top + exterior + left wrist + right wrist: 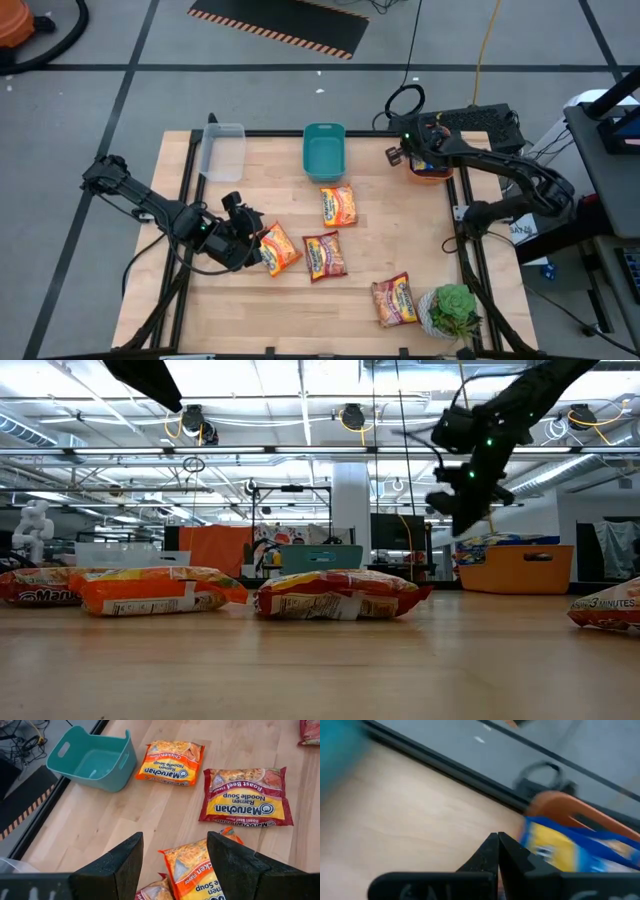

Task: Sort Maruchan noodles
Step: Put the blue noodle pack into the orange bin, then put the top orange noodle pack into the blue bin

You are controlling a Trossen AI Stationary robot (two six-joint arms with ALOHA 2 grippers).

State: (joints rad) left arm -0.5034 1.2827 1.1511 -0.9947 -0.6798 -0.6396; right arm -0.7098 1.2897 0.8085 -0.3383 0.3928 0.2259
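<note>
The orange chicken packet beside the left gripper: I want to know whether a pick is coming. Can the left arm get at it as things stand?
Probably yes. The left gripper hangs with open jaws right over the orange chicken packet, which lies flat on the table, nothing covering it.

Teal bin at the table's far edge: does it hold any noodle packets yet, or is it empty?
Empty. The teal bin shows a bare floor in the left wrist view; the high view shows the same.

Beside the teal bin [324,150] lies an orange-yellow noodle packet [338,205]; farther from it, a dark red packet with a yellow band [325,256]. An orange bin [431,172] holds yellow-blue wrappers. The plant [455,309] is green.
</note>
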